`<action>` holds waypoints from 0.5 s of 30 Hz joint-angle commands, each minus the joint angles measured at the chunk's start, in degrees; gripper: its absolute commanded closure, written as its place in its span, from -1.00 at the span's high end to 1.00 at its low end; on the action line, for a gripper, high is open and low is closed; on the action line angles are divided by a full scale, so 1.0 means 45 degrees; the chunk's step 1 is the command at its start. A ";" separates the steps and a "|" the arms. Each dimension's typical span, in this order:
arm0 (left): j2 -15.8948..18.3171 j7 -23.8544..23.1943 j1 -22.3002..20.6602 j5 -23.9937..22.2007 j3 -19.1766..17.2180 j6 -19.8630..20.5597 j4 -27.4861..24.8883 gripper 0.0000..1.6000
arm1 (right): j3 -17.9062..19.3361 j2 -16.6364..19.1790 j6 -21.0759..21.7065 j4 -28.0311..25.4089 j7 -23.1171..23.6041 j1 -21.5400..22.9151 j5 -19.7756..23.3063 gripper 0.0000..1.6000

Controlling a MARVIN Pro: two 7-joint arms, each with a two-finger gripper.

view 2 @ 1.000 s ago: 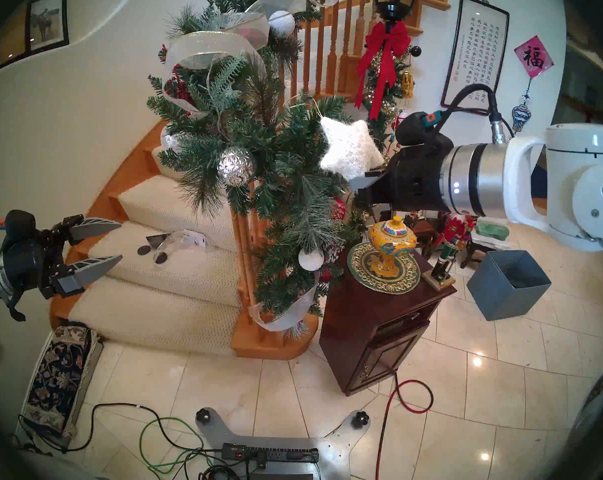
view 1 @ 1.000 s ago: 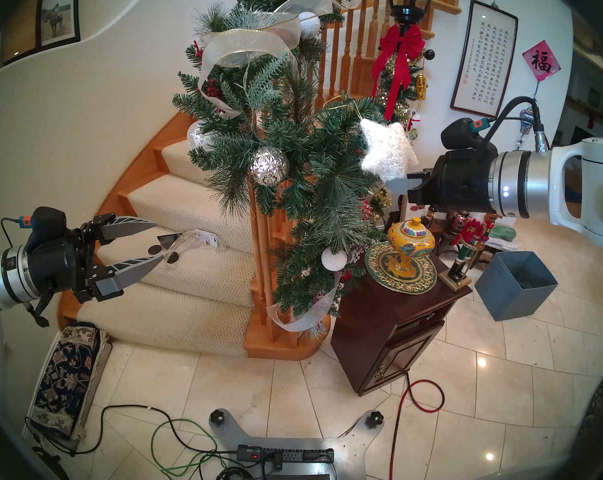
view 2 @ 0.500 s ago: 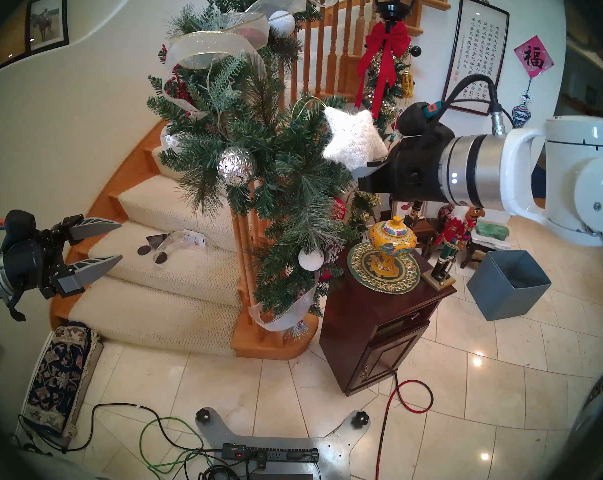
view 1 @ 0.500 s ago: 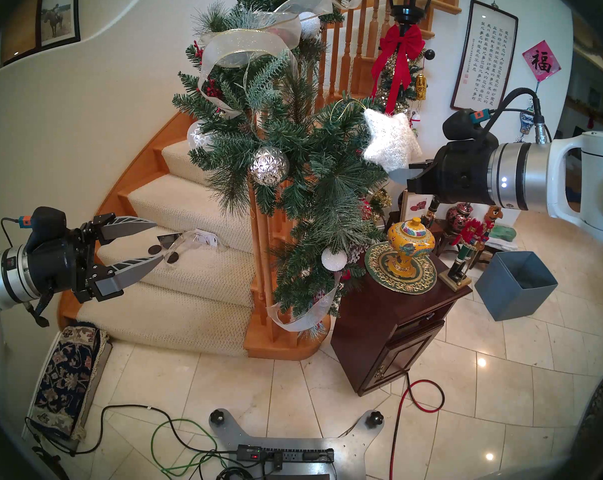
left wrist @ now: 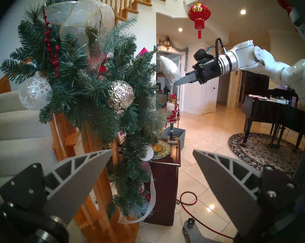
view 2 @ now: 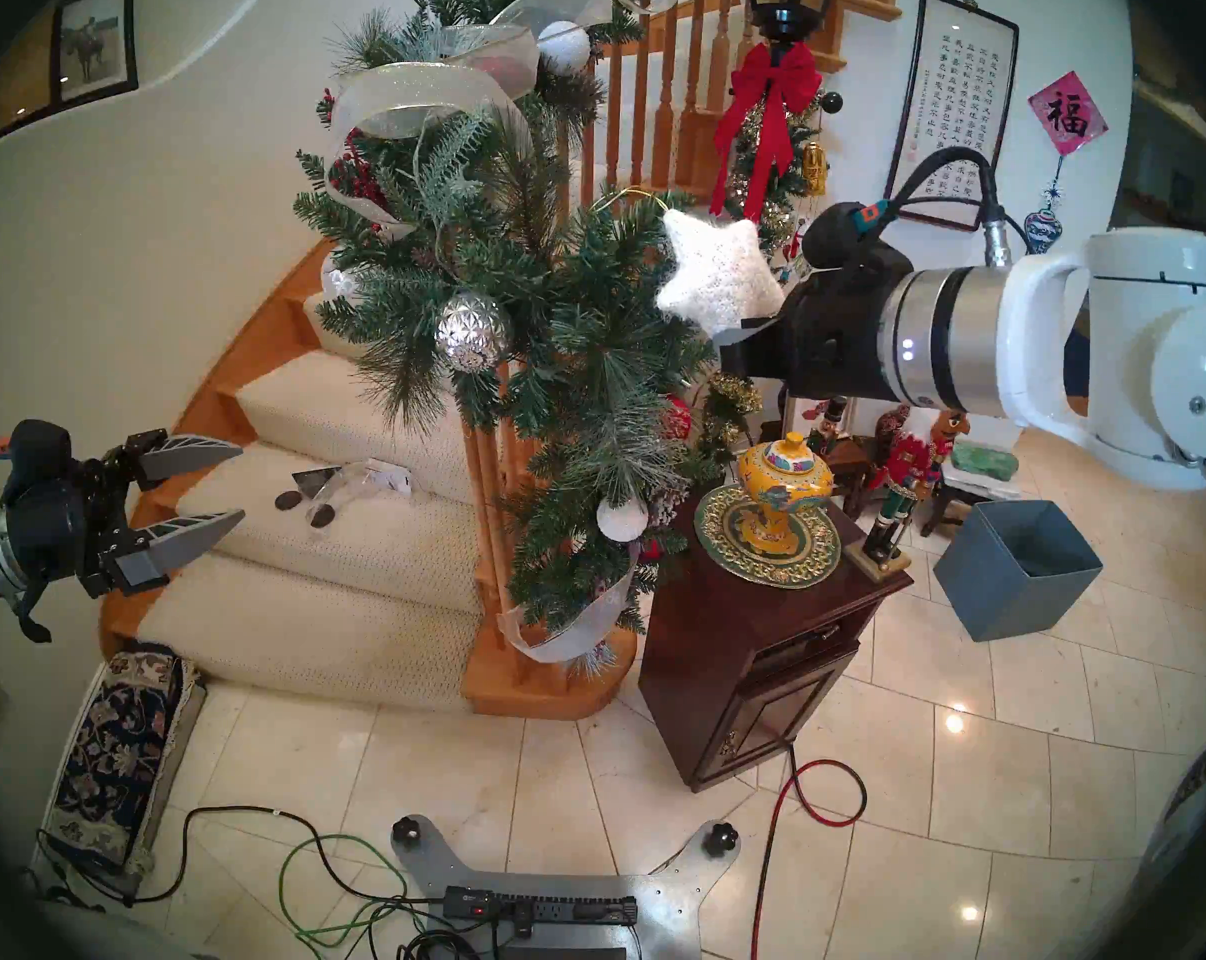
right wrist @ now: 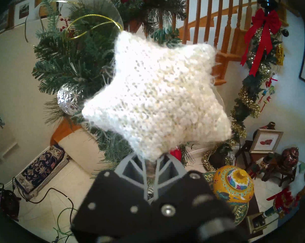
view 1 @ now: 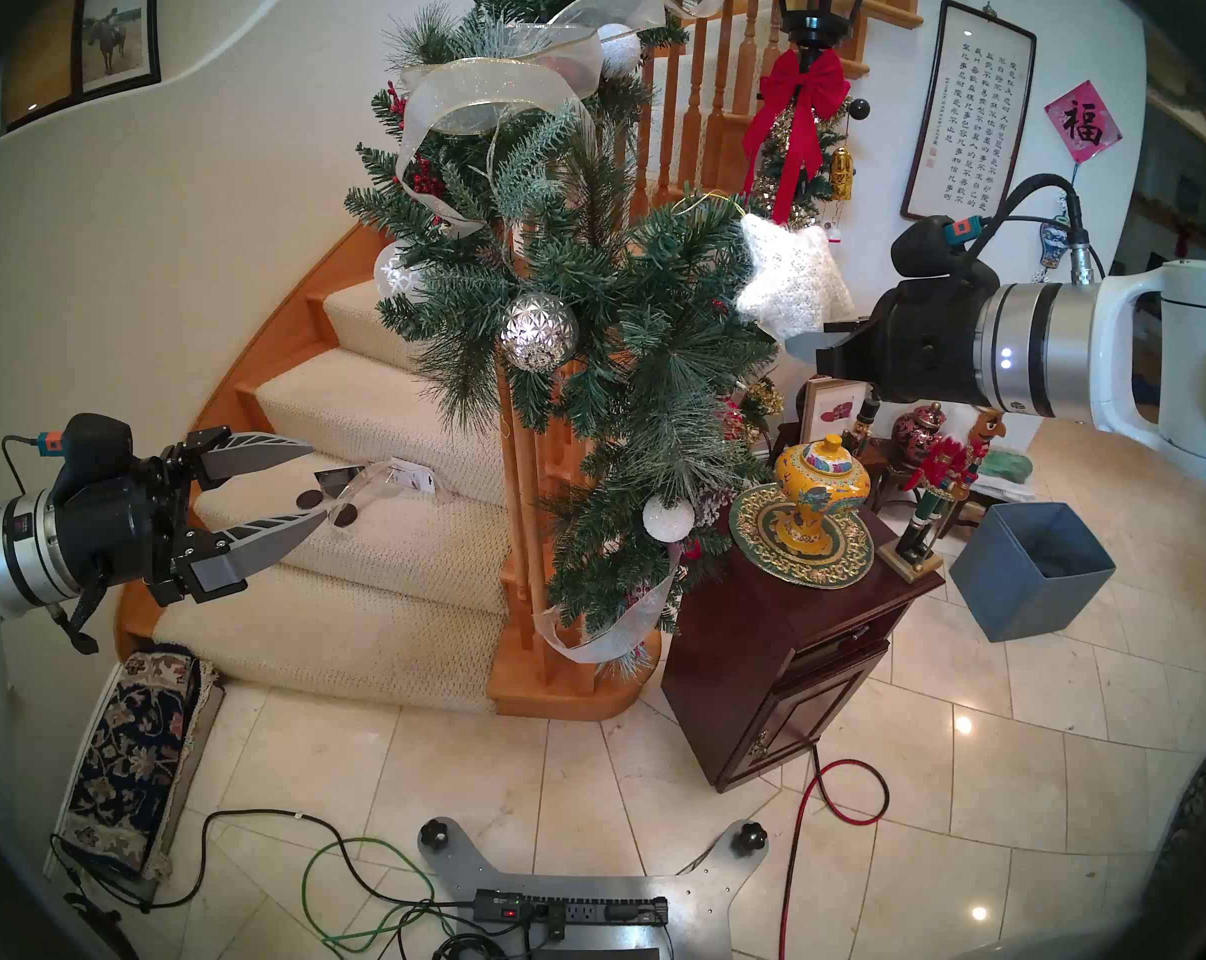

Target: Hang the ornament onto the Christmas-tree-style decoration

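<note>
Right gripper point(right wrist: 152, 161) is being kept clamped on one lower point of the puffy white knitted five-pointed star with a thin gold string loop point(right wrist: 155, 95), which is being held up just beside the outer right branches of the large green artificial pine garland with frosted tips, sheer silver-white ribbon and silver and white balls point(view 1: 586, 300), on the wooden stair rail. The gold loop point(right wrist: 88, 26) is being carried above a branch tip; whether it is already being caught on the needles cannot be told. The star is being judged light, soft and squashy, with a fuzzy, non-slippery surface and little fragility; a pinch on one point is being judged enough, though the thin loop is floppy and is likely being swung by any motion. The branches are being judged springy and apt to push the loop off.

The left gripper point(view 1: 313, 480) is being held wide and empty, well apart, over the cream carpeted steps point(view 1: 378, 397). A faceted silver ball point(view 1: 539, 332) is hanging near the middle of the garland. A dark wooden cabinet point(view 1: 780, 674) with a yellow lidded jar point(view 1: 818, 498) is standing on the glossy tiled floor point(view 1: 655, 764) just beside the garland's lower end, under the right arm, so room below is being judged tight.
</note>
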 commanded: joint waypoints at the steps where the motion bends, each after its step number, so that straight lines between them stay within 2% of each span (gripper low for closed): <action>1: -0.0018 -0.0003 -0.0009 -0.0021 -0.0013 -0.0002 -0.0027 1.00 | 0.0129 0.0086 -0.0040 0.0027 -0.0009 -0.0108 -0.0157 -1.00; 15: -0.0018 -0.0003 -0.0009 -0.0021 -0.0013 -0.0002 -0.0027 1.00 | -0.0132 0.0117 0.0006 0.0027 0.0205 -0.0645 -0.0257 -1.00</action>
